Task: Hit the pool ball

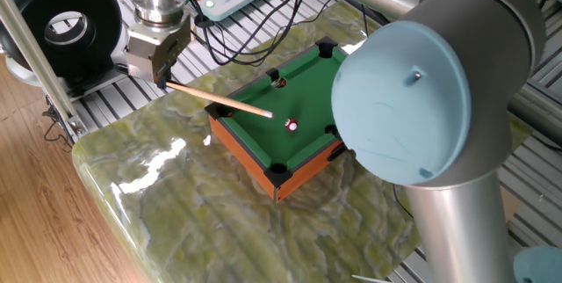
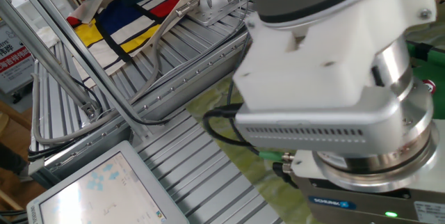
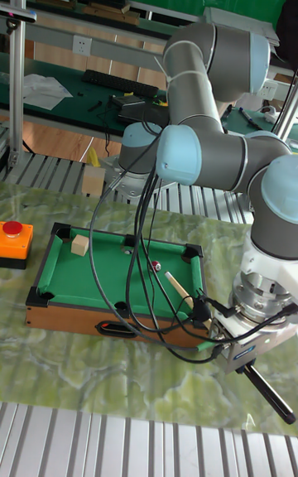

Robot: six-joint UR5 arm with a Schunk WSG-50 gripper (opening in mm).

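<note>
Now the cue stick (image 1: 219, 99) is held clamped in the jaws of the gripper (image 1: 158, 53), its tip just short of the pool ball (image 1: 291, 126) mid-table; a straight push along the stick is wanted.

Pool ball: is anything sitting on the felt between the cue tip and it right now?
Nothing visible. The cue stick, held in the end effector, points at the pool ball across bare green felt. The tan cube sits at the far end of the mini pool table, off that line.
</note>
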